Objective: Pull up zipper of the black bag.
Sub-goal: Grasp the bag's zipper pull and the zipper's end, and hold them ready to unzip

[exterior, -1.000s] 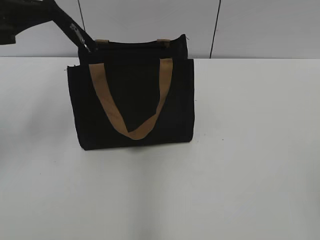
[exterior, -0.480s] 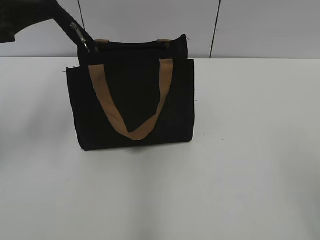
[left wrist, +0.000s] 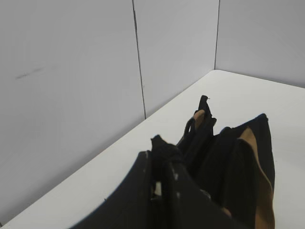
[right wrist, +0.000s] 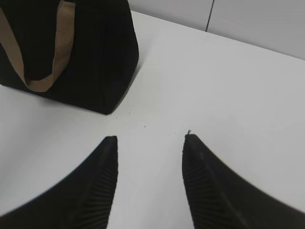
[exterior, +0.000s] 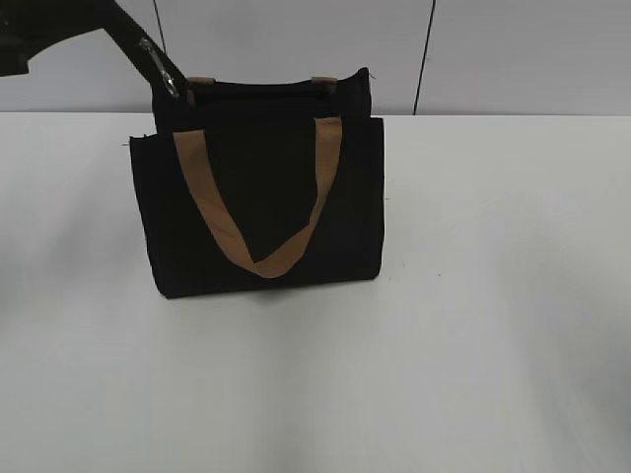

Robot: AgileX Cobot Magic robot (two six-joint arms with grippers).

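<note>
The black bag (exterior: 261, 197) stands upright on the white table (exterior: 473, 325), its tan strap (exterior: 212, 212) hanging down the front. The zipper (exterior: 258, 88) runs along the top edge; I cannot make out its silver pull tab. My left gripper (exterior: 177, 93) comes in from the upper left and sits at the bag's top left corner. In the left wrist view the left gripper (left wrist: 163, 155) is shut on a black fabric end at that corner, with the bag (left wrist: 238, 162) stretching away. My right gripper (right wrist: 148, 138) is open and empty over bare table, in front of and to the right of the bag (right wrist: 95, 47).
Grey wall panels (exterior: 296, 39) stand right behind the bag, with a corner visible in the left wrist view (left wrist: 217, 38). The table's back edge (exterior: 513, 114) runs just behind the bag.
My left gripper has shifted slightly up at the bag's corner, and the bag's left edge has moved a little left. The right gripper is not seen earlier.
</note>
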